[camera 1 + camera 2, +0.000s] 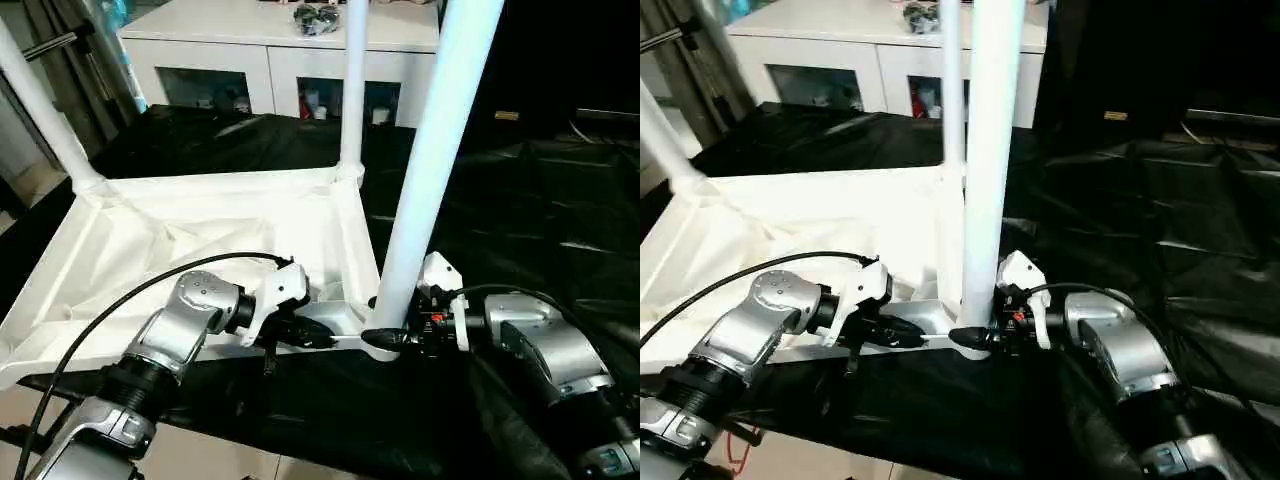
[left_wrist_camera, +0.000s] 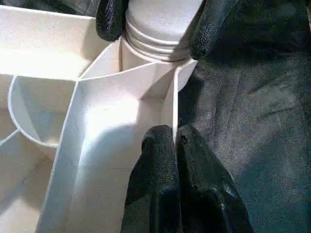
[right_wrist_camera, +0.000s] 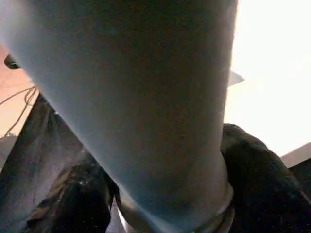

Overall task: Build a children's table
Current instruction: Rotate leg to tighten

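The white tabletop (image 1: 190, 240) lies upside down on black sheeting (image 1: 540, 210), with three legs standing in its corner sockets. The nearest leg (image 1: 432, 170) rises from the near right corner, where the right gripper (image 1: 388, 338) clasps its base. The left gripper (image 1: 318, 336) pinches the tabletop's near rim just beside that socket. A white cabinet (image 1: 270, 50) stands behind.

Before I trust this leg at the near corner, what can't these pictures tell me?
- Seating depth: in the left wrist view the corner socket's wall hides the near leg's lower threads.
- Right end effector's contact: its fingers flank the leg, whose bulk hides any gap.
- Leg tops: cut off by the picture's edges in both eye views.
- Fourth corner: outside both eye views.
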